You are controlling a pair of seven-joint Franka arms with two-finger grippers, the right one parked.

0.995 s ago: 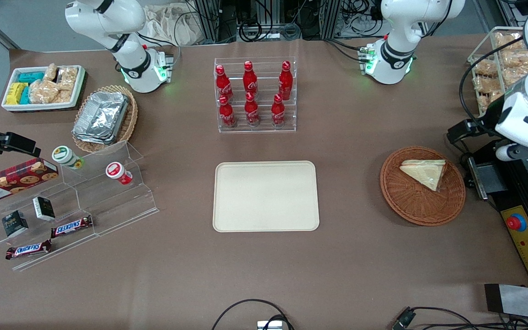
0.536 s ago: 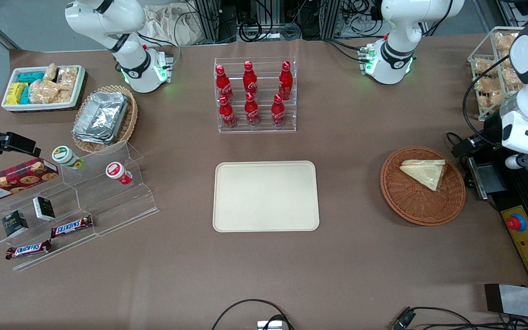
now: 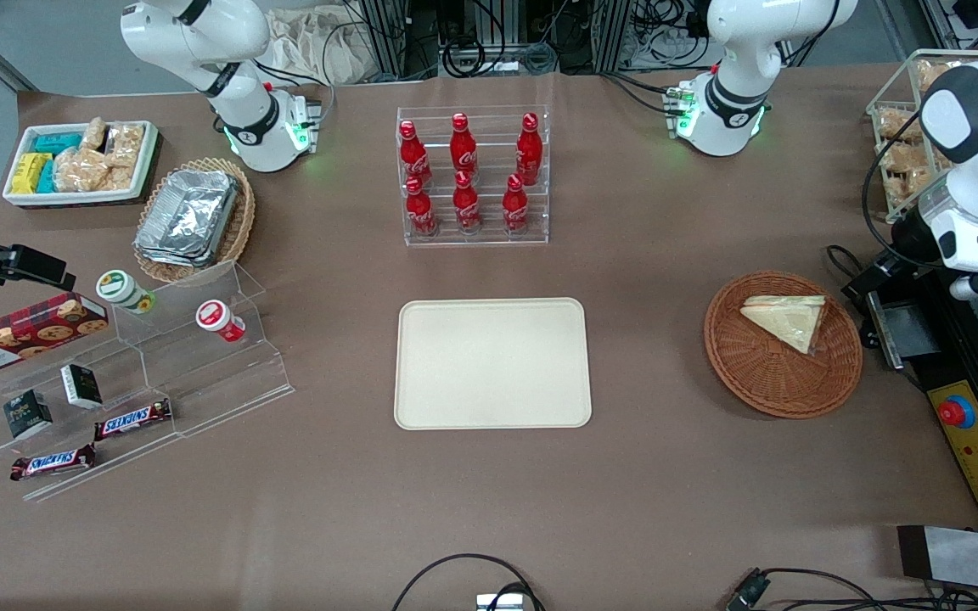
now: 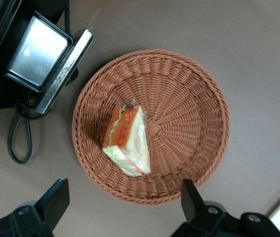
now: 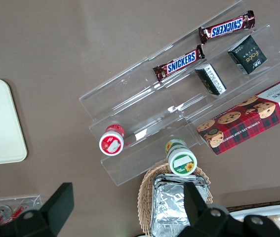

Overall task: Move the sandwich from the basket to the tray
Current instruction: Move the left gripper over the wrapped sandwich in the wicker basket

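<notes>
Sandwich [image 4: 126, 139] lies in basket [image 4: 194, 98], untouched | gripper [image 4: 125, 210] hovers above basket, fingers [image 4: 56, 197] spread, holding nothing | tray [image 3: 492, 363] bare, well apart from basket on worktop [image 3: 489, 509] | grasp, lift, transfer all remain.

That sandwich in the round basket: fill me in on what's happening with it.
The sandwich, a plastic-wrapped wedge, lies in the round wicker basket, untouched. The left arm's gripper hangs above the basket with its fingers spread wide, holding nothing. The cream tray it should go to sits bare toward the middle of the table, nearer the front camera than the rack of cola bottles. Nothing has been picked up yet.
</notes>
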